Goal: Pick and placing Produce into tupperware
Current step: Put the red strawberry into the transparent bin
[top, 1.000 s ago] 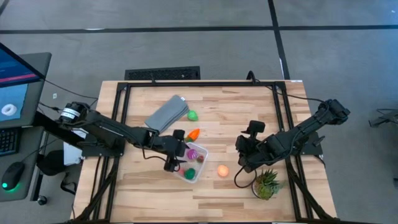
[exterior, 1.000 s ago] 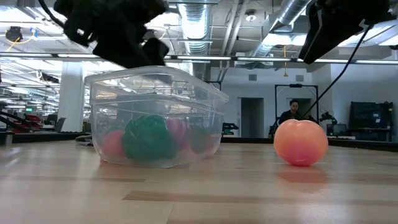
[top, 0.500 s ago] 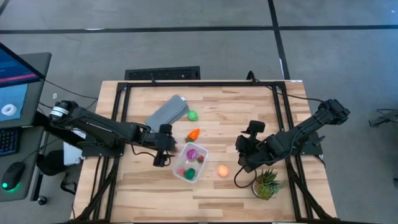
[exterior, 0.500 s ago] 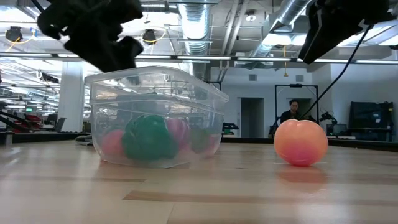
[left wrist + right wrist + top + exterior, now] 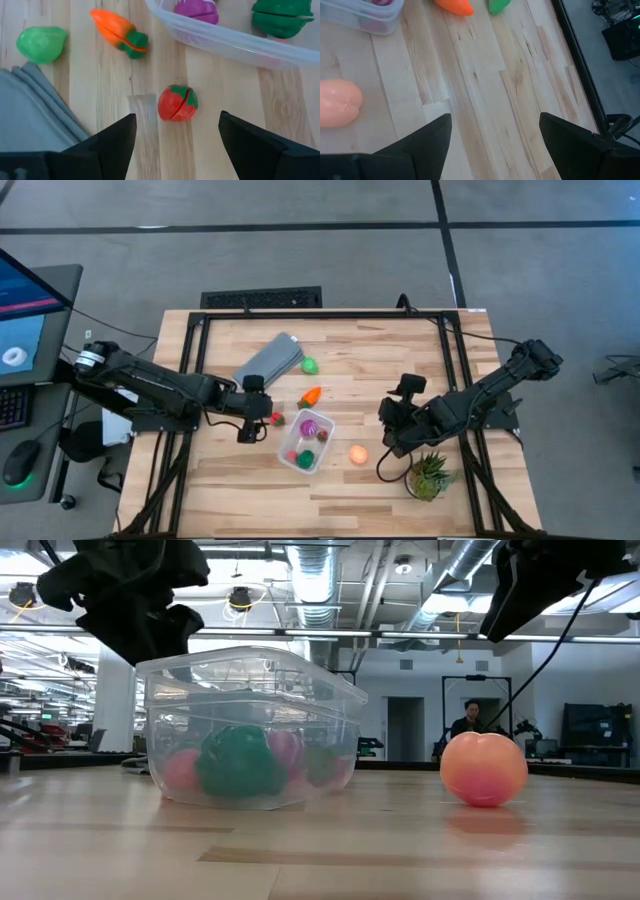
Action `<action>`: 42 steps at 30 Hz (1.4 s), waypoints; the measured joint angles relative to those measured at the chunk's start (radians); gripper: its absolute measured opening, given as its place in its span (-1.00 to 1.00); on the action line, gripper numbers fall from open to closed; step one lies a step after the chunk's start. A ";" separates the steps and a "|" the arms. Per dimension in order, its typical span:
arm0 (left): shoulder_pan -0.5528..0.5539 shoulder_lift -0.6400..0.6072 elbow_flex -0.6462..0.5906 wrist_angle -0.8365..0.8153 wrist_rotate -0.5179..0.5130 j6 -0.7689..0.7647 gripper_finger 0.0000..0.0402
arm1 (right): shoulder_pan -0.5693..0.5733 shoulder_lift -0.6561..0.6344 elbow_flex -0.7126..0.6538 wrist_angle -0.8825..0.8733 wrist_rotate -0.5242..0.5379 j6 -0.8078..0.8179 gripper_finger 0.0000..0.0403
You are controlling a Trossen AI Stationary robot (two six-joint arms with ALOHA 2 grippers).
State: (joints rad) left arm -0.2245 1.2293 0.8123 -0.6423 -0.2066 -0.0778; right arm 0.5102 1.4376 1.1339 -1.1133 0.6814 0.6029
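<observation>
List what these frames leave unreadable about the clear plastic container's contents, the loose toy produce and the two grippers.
- Clear plastic container, low view: frosted walls blur the pieces inside; their count is unclear.
- Red toy strawberry, high view: partly hidden beside the left gripper.
- Orange toy carrot, right wrist view: cut off by the picture's edge.
- Right gripper, high view: fingertips too small to see; only its wrist view shows them apart, holding nothing.

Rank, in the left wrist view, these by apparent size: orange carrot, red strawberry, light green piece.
1. Orange carrot, largest.
2. Light green piece and red strawberry: nearly alike; the strawberry lies nearer the camera, so unranked.
</observation>
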 joint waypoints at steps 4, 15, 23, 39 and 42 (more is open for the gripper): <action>0.000 -0.002 -0.063 0.084 0.000 0.037 0.36 | 0.000 0.000 0.000 0.000 0.000 0.000 0.61; 0.013 -0.001 -0.215 0.280 -0.016 0.144 0.36 | -0.021 0.000 0.000 0.008 0.000 -0.001 0.61; 0.031 -0.001 -0.224 0.324 0.027 0.203 0.36 | -0.055 0.000 0.000 0.008 0.000 -0.010 0.61; 0.085 -0.001 -0.224 0.325 0.063 0.410 0.54 | -0.074 0.000 0.000 0.016 0.000 -0.027 0.61; 0.091 -0.001 -0.224 0.329 0.070 0.420 0.57 | -0.074 0.000 0.000 0.020 0.000 -0.027 0.61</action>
State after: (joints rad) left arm -0.1336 1.2285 0.5880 -0.3134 -0.1363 0.3425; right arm 0.4362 1.4376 1.1336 -1.0935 0.6811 0.5757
